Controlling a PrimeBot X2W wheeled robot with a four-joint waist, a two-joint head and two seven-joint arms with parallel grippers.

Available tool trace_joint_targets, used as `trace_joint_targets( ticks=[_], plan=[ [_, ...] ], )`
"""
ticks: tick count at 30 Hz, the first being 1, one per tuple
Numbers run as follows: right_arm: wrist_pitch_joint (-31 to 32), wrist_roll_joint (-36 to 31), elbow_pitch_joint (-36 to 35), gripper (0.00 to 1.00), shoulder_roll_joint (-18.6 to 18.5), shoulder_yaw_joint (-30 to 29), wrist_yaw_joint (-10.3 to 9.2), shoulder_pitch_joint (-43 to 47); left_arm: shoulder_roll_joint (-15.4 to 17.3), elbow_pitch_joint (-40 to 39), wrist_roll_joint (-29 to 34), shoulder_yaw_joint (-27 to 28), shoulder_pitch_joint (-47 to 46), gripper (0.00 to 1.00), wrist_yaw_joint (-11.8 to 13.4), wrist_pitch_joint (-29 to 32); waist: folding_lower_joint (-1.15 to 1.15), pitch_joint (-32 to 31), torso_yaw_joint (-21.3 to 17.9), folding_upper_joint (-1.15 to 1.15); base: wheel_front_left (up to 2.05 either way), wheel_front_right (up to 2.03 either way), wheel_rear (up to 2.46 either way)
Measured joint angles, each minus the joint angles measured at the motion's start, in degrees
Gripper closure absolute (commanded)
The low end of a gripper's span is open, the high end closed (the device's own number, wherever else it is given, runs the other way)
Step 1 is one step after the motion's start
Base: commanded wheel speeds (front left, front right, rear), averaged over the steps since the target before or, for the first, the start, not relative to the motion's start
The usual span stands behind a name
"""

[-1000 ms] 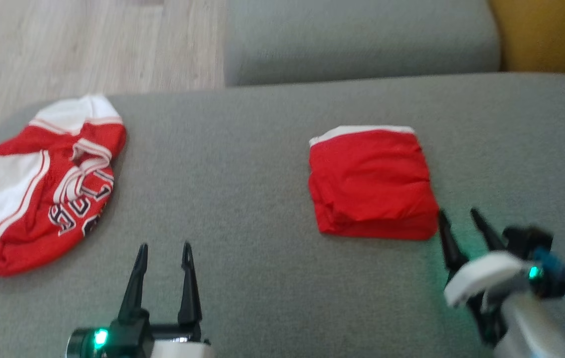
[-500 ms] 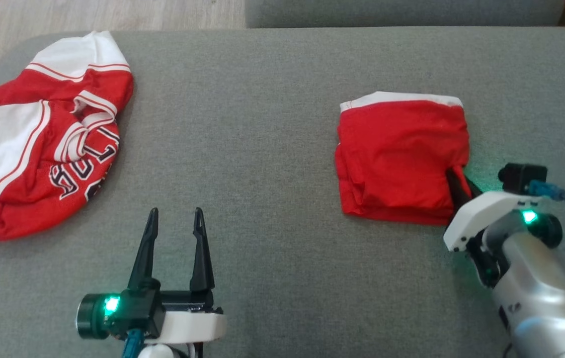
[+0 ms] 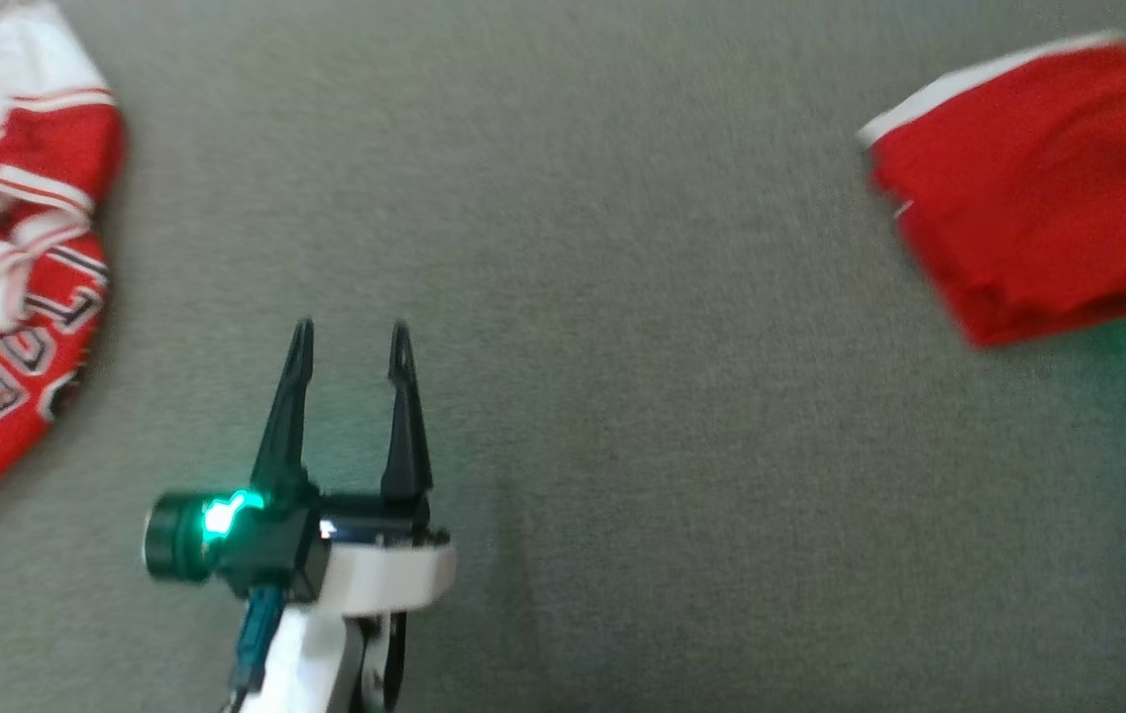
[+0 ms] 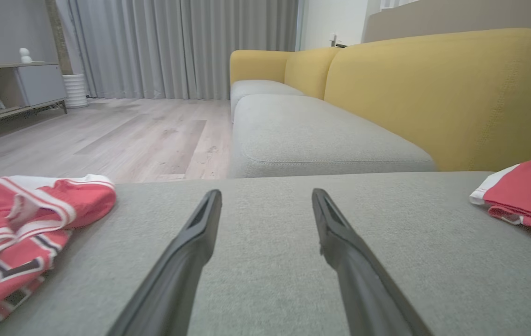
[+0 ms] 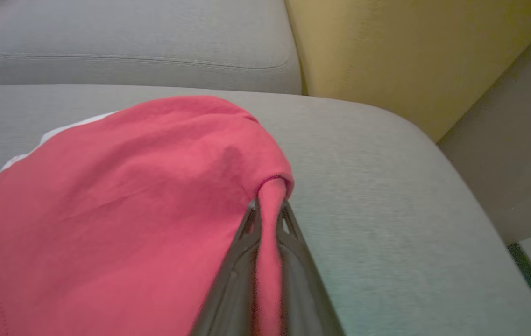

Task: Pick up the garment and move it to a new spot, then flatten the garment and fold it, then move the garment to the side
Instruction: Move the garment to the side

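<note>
Since a second ago the right gripper [image 5: 269, 205] has gone from open jaws beside the near right corner of the folded red cloth garment [image 3: 1038, 218] to a tight clamp on it. The bundle, which lay square on the seat, now sits skewed, with its white-banded edge slanting upward to the right. The head camera has also swung, so the whole scene sits differently in its frame.

In the right wrist view the two dark fingers [image 5: 242, 261] are pressed together with a ridge of red fabric pinched between them. The ridge rises from their tips. The rest of the folded red cloth garment [image 5: 130, 210] spreads to the left of the fingers and drapes over the broad grey fabric seat cushion [image 5: 363, 186]. A thin white hem shows at its far left edge.

The left gripper [image 3: 352, 332] hovers low over bare cushion with its fingers spread wide and nothing between them. From its wrist camera, the left gripper [image 4: 266, 193] points across the grey fabric seat cushion [image 4: 270, 280]. The folded red cloth garment [image 4: 527, 196] lies well off to its right, apart from its fingers.

A crumpled red-and-white lettered jersey [image 3: 8, 248] lies at the cushion's left end, well apart from both grippers. A yellow upholstered sofa back [image 4: 433, 93] stands beyond the cushion.
</note>
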Motion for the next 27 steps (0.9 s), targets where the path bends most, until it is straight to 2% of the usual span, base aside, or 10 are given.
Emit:
trace_joint_targets(
  ticks=[6,10,11,12,17,20,23,27],
  plan=[
    [0.5,-0.2,-0.1,1.0,-6.9,-2.3,0.0,-3.9,0.0,0.0,1.3,-0.2,-5.7,0.0,-1.4,0.0,0.01,5.9,-2.7,0.0,0.0,0.0,0.0],
    [-0.1,-2.3,1.5,1.0,-8.9,-5.3,0.0,-6.4,-0.1,0.0,1.4,-0.2,-8.3,0.0,-1.6,0.0,0.0,9.3,-4.2,0.0,0.0,0.0,0.0],
    [-1.2,-4.5,2.7,0.71,-9.1,-7.4,0.0,-8.0,-0.1,0.1,1.4,-0.2,-9.3,0.0,-1.9,0.0,0.0,10.8,-4.9,0.0,0.0,0.0,0.0],
    [-1.9,-5.8,3.3,0.0,-9.1,-8.5,0.0,-8.8,-0.1,0.2,1.4,-0.2,-9.6,0.0,-1.9,0.0,0.0,11.4,-5.2,0.0,0.0,0.0,0.0],
    [-4.6,-12.5,6.0,0.0,-8.2,-12.9,0.0,-11.0,-0.1,1.2,1.4,-0.3,-10.6,0.0,-2.4,0.0,0.0,12.3,-6.1,0.0,0.0,0.0,0.0],
    [-6.8,-16.1,6.4,0.0,-6.0,-15.1,0.0,-10.9,-0.1,1.7,1.3,-0.1,-10.6,0.0,-2.4,0.0,-0.01,10.9,-5.8,0.0,0.0,0.0,0.0],
    [-8.5,-17.6,5.6,0.0,-1.9,-16.3,0.0,-10.3,-0.1,2.4,0.7,0.2,-10.1,0.0,-2.4,0.0,-0.01,8.7,-5.5,0.0,0.0,0.0,0.0],
    [-10.2,-17.8,1.8,0.0,5.8,-14.2,0.0,-4.8,-0.1,3.7,-0.7,0.8,-7.3,0.0,-2.3,0.0,-0.02,5.0,-5.0,0.0,0.0,0.0,0.0]
  ],
)
